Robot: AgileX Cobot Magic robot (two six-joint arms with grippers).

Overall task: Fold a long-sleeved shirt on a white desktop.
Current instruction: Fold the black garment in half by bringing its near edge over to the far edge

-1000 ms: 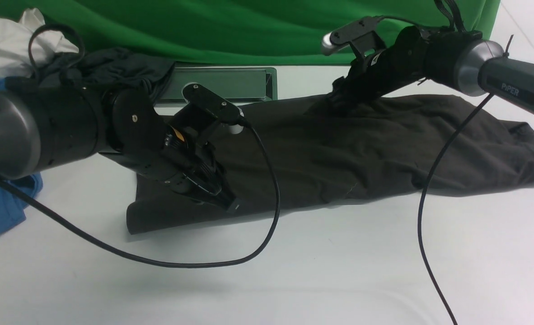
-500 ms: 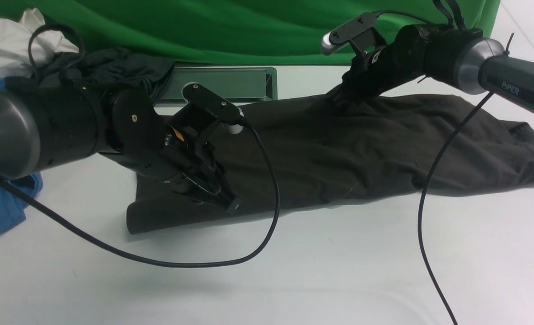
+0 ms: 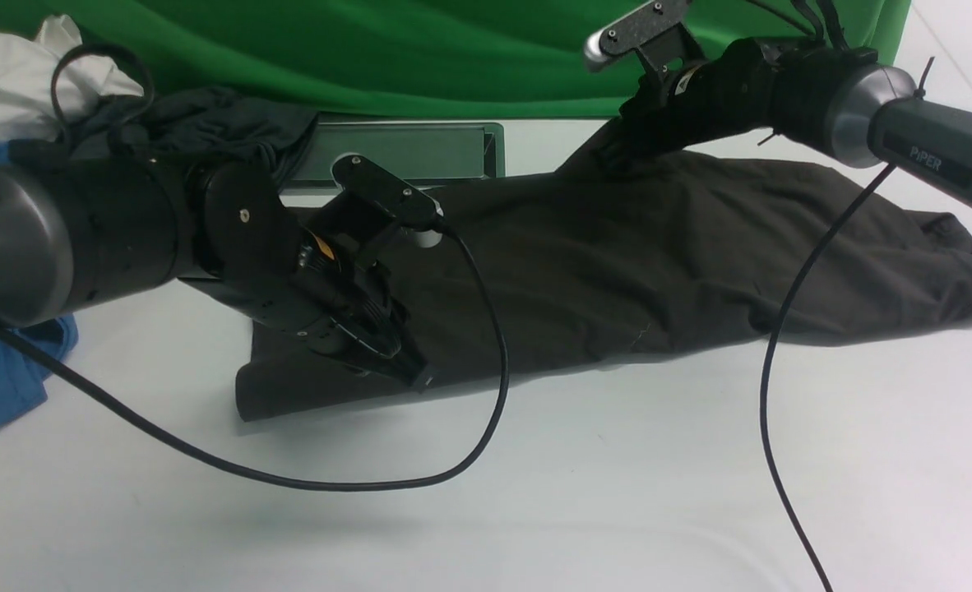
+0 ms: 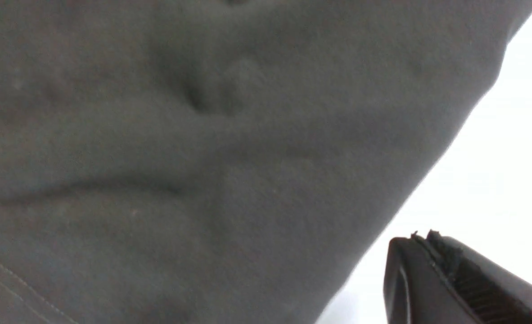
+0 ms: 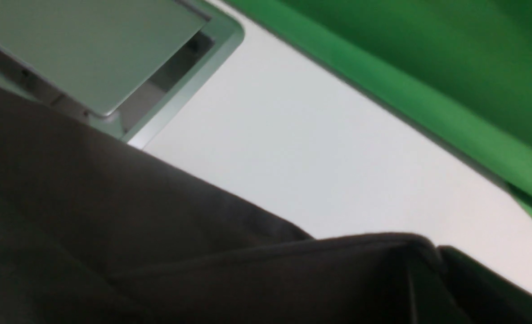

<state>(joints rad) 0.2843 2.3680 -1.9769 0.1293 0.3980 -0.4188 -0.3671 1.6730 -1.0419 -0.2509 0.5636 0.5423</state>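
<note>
— Behind hangs a green backdrop (image 3: 420,57); on the white surface (image 3: 576,510), where is the long-sleeved shirt (image 3: 617,271)?
— It lies spread from side to side. The right end effector (image 3: 617,152) pinches its far edge, raised off the surface.
— And the left end effector (image 3: 408,366)?
— It sits at the shirt's near edge, toward the left end. It is shut and grips no cloth.

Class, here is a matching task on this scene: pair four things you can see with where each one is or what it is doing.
Things:
1 long-sleeved shirt
2 blue garment
3 green backdrop
4 right gripper

Places or states:
A hangs at the back
B holds the shirt's far edge up
C lies at the far left
D spread across the white desktop

Pairs: 1-D, 2-C, 3-A, 4-B.
</note>
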